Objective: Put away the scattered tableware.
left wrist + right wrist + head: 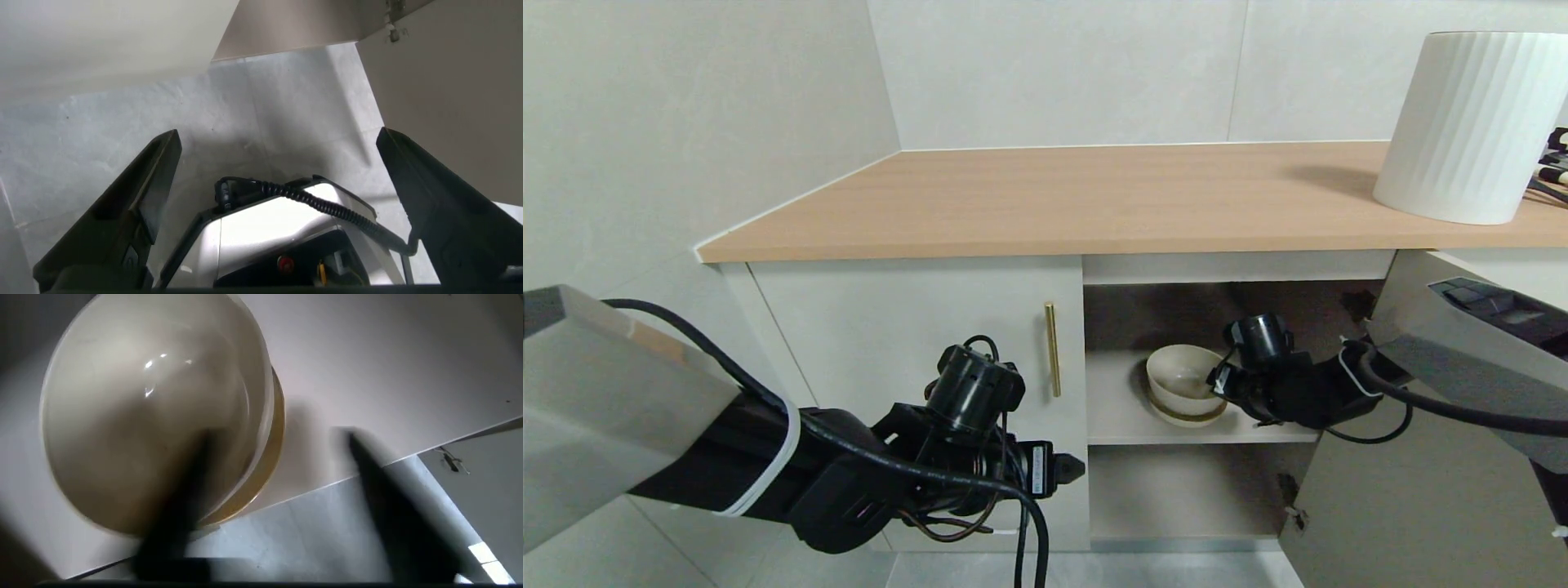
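The bowl (pixel 1180 377) sits on the middle shelf (pixel 1115 420) of the open cupboard, on top of a flat yellowish dish (pixel 1186 418). The right gripper (pixel 1217 384) is right at the bowl's side. Its jaws are open. One finger is over the inside of the bowl and the other is outside, so the near rim lies between them. I think a squeeze or a pull back comes next. The left gripper (pixel 1066 469) is far from the bowl, down low by the shut door (pixel 915 327), with its jaws wide and nothing in them.
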### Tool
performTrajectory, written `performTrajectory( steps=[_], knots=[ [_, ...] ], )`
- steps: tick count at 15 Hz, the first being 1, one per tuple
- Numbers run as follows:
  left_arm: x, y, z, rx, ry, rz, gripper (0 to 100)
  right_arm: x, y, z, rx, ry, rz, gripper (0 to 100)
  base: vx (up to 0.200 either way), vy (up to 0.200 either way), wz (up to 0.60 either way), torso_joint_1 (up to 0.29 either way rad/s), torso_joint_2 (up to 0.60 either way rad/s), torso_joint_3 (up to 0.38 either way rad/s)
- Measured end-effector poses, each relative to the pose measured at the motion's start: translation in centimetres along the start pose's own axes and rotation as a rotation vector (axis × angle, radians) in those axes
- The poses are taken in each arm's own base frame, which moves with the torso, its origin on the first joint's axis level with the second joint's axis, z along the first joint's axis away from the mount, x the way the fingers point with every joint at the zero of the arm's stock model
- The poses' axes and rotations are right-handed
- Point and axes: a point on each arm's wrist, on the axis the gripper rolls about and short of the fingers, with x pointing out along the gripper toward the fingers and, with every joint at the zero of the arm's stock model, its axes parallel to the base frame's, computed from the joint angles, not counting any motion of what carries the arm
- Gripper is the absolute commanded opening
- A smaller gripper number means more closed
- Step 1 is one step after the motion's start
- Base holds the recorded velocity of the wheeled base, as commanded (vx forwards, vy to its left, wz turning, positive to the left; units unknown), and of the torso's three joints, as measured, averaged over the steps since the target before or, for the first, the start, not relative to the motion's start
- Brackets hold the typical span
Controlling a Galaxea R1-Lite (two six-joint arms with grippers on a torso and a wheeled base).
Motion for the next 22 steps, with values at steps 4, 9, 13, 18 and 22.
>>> performTrajectory(
  steps=[4, 9, 13, 18, 22],
  knots=[
    [-0.3, 0.0, 0.2, -0.002, -0.009, -0.002, 100, -0.5, -0.1, 0.0, -0.008, 0.02, -0.004, 100, 0.0, 0.0, 0.0, 0.0, 0.0, 0.0],
    [-4.4, 0.5, 1.7, -0.012, -0.115, -0.019, 100, -6.5, -0.3, 0.9, -0.068, 0.228, 0.058, 100, 0.0, 0.0, 0.0, 0.0, 0.0, 0.0],
    [-9.9, 1.4, 1.9, -0.002, -0.22, -0.04, 100, -14.8, -0.2, 1.3, -0.187, 0.305, 0.162, 100, 0.0, 0.0, 0.0, 0.0, 0.0, 0.0],
    [-14.8, 2.5, -0.1, -0.002, -0.281, -0.057, 100, -23.5, -3.3, -0.5, -0.311, 0.308, 0.267, 100, 0.0, 0.0, 0.0, 0.0, 0.0, 0.0],
    [-16.2, 3.0, -0.8, -0.011, -0.305, -0.058, 100, -26.8, -6.0, -1.7, -0.332, 0.3, 0.3, 100, -0.15, 0.0, 0.0, 0.007, 0.0, 0.001]
  ],
)
